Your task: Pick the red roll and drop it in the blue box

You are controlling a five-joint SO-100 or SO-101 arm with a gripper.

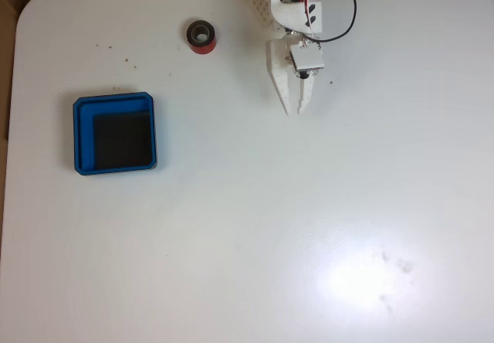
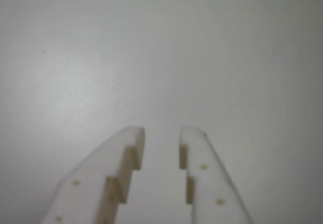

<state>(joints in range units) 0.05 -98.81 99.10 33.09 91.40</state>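
While the red roll (image 1: 201, 36) sits near the top of the white desk (image 1: 247, 227) in the fixed view, nothing touches it. It is a short round ring of tape, red on the outside, with a dark grey face and a pale hole in the middle. It stands with its hole facing up toward the camera.

Below it and to the left, well apart, lies the blue box (image 1: 115, 134). This box is a flat square tray with a bright blue raised rim and a black floor. I see nothing lying inside it.

To the right of the roll, well apart from it, hangs the white tool (image 1: 296, 110) on the white arm (image 1: 292, 7). Thin red and black wires (image 1: 345, 15) loop beside the arm. The tool's two fingers point down the picture and look close together.

From the wrist view, the tool (image 2: 161, 142) has two white plastic fingers (image 2: 123, 153) with stepped inner edges. A small gap is between the tips, and they grip nothing. Under them is only smooth white desk (image 2: 161, 47) with a soft shine. A few tiny dark specks dot the desk near the roll.
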